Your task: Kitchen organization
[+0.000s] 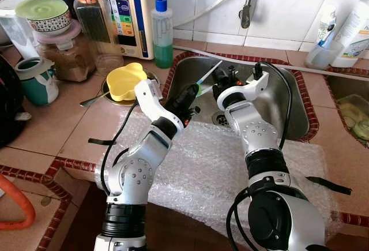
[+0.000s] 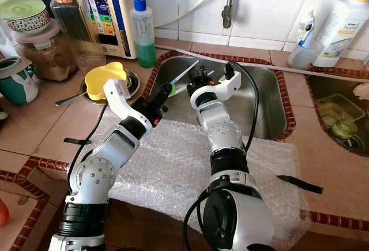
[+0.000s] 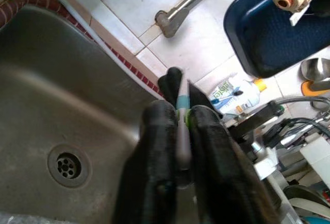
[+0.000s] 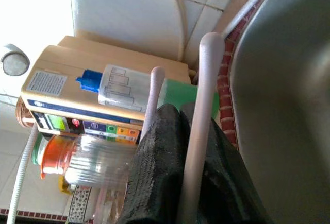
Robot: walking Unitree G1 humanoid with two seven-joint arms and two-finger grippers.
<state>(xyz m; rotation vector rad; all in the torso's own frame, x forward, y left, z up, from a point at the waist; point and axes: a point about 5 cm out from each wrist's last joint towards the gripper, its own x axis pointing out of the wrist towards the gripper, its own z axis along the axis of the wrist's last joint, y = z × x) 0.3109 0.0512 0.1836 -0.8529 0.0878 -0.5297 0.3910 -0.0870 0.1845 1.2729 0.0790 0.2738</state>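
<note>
Over the steel sink (image 1: 285, 107), my left gripper (image 1: 190, 96) is shut on a slim utensil (image 1: 209, 73) with a pale shaft and a green and teal band; its handle sits between the fingers (image 3: 181, 116). Just to its right, my right gripper (image 1: 222, 81) is also inside the sink's left half. It is shut on nothing, its fingers between two pale pink sticks (image 4: 203, 105). The sink drain (image 3: 64, 166) lies below the left gripper. The two grippers are close together, almost touching.
Bubble wrap (image 1: 196, 164) covers the tiled counter in front of the sink. A yellow cup (image 1: 127, 81) and a spoon (image 1: 95, 98) lie left of the sink, with a green bottle (image 1: 162, 32) and jars (image 1: 63, 55) behind. The faucet (image 1: 249, 0) hangs above; a second basin (image 1: 351, 109) is at right.
</note>
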